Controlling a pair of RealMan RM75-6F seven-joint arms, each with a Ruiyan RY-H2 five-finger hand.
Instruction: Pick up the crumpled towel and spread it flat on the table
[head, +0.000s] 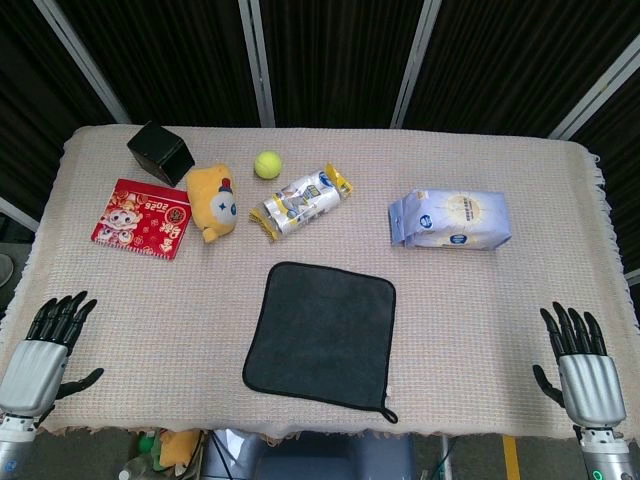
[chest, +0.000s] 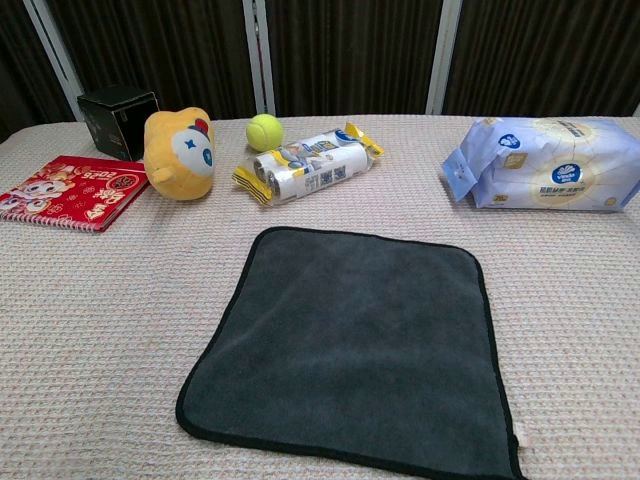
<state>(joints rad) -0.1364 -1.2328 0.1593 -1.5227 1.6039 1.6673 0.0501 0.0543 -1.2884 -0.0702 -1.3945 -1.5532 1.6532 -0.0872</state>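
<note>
The dark grey towel (head: 322, 332) lies flat and smooth on the table near its front edge, also filling the lower middle of the chest view as a spread square towel (chest: 350, 345). My left hand (head: 40, 350) hovers at the front left corner, fingers apart and holding nothing. At the front right corner my right hand (head: 582, 370) is likewise spread with nothing in it. Both hands are well away from the towel. Neither hand appears in the chest view.
Along the back stand a black box (head: 159, 152), a red booklet (head: 141, 217), a yellow plush toy (head: 211, 201), a tennis ball (head: 266, 164), a snack packet (head: 300, 202) and a wipes pack (head: 449, 219). The table cloth (head: 480, 300) shows bare weave around the towel.
</note>
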